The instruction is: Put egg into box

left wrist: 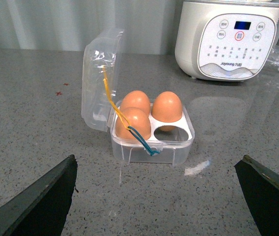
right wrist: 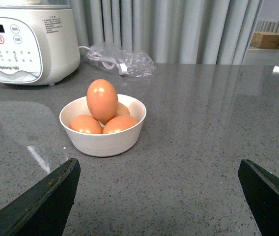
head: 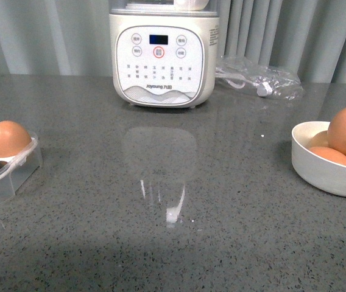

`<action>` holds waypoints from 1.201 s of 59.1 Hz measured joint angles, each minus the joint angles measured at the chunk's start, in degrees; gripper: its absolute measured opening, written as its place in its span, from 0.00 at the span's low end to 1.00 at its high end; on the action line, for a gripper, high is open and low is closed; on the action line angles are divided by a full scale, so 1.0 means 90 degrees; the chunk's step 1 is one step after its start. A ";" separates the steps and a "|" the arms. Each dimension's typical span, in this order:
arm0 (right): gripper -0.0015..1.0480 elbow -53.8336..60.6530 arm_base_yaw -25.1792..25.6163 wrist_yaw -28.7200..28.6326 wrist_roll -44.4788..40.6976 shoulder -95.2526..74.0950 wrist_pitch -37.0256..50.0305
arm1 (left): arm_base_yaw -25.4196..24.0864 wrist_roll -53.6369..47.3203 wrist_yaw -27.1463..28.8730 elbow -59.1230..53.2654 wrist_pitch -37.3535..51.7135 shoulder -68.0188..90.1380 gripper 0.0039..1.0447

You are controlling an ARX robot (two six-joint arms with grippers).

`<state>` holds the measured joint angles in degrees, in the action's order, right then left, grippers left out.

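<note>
The clear plastic egg box (left wrist: 152,147) stands on the grey table with its lid (left wrist: 100,78) open, holding three orange-brown eggs (left wrist: 166,106) and one empty cup (left wrist: 171,132). It shows at the left edge of the front view (head: 5,176). A white bowl (right wrist: 105,140) holds several eggs, one egg (right wrist: 102,100) on top; the bowl shows at the right of the front view (head: 325,173). My left gripper (left wrist: 159,196) is open and empty, short of the box. My right gripper (right wrist: 161,196) is open and empty, short of the bowl. Neither arm shows in the front view.
A white Joyoung cooker (head: 164,58) stands at the back middle of the table. A clear plastic bag with a cable (head: 258,79) lies to its right. A yellow and blue band (left wrist: 125,123) hangs across the box. Grey curtains hang behind.
</note>
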<state>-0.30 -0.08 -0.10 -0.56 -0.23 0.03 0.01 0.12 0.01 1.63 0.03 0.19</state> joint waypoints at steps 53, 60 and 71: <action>0.93 -0.0556 -0.0546 0.0610 0.0078 -0.1588 0.0267 | 0.0000 0.0000 0.0000 0.0002 0.0000 0.0000 0.94; 0.93 -0.0908 -0.0085 0.0117 0.0095 -0.2450 0.1234 | 0.0000 0.0000 0.0002 0.0002 0.0000 0.0000 0.94; 0.93 -0.1727 0.0556 -0.0515 0.0095 -0.4435 0.2812 | 0.0000 0.0000 0.0002 0.0002 0.0000 0.0000 0.94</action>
<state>-15.84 4.93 -4.73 0.30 -40.14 25.34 0.01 0.12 0.03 1.65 0.03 0.19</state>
